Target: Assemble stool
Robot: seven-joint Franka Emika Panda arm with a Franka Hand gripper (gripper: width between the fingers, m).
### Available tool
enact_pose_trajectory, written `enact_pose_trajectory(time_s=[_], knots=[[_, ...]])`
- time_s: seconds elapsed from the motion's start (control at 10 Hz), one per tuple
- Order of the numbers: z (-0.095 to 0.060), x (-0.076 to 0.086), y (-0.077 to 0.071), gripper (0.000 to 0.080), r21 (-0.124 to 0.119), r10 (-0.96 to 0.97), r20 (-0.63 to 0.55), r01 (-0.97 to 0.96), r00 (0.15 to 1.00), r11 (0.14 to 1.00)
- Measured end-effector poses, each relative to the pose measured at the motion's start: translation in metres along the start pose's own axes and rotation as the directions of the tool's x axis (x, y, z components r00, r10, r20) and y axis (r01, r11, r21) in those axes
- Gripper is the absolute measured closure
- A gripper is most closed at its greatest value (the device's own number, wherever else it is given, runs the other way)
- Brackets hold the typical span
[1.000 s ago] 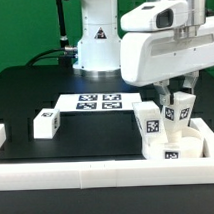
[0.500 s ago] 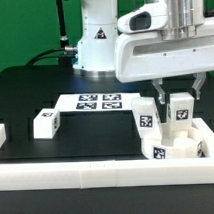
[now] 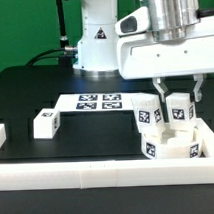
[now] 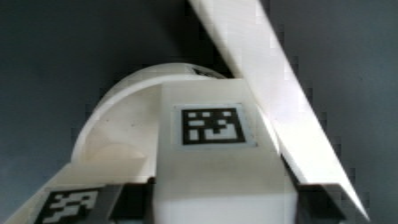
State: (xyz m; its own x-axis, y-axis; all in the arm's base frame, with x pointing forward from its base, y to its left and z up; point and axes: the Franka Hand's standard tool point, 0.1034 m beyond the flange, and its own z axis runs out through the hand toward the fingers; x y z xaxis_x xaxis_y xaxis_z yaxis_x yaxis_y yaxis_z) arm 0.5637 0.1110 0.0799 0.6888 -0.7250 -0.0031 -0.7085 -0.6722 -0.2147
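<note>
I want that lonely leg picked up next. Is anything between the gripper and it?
Yes. An upright leg on the seat stands right beside the gripper, on the side towards the lone leg.

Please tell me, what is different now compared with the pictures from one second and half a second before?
The tool has turned above the seat. In the exterior view its fingers, as far apart as before, stand one on each side of an upright leg. Whether it clamps this leg is unclear. The second upright leg stayed where it was. The loose leg and the marker board stayed in place.
</note>
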Motion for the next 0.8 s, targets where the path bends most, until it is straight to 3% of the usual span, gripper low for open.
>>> enact_pose_trajectory(time_s=[0.3,0.6,0.7,0.8], knots=[[0.0003,-0.0013,0.0001,0.0461,0.015,0.347,0.025,-0.348,0.937,0.938],[0.0014,-0.0039,-0.0011,0.0461,0.016,0.67,0.047,-0.671,0.741,0.741],[0.0013,-0.0063,-0.0019,0.0461,-0.017,0.732,0.056,-0.732,0.679,0.681],[0.0013,-0.006,-0.0018,0.0461,-0.024,0.793,0.065,-0.793,0.606,0.609]])
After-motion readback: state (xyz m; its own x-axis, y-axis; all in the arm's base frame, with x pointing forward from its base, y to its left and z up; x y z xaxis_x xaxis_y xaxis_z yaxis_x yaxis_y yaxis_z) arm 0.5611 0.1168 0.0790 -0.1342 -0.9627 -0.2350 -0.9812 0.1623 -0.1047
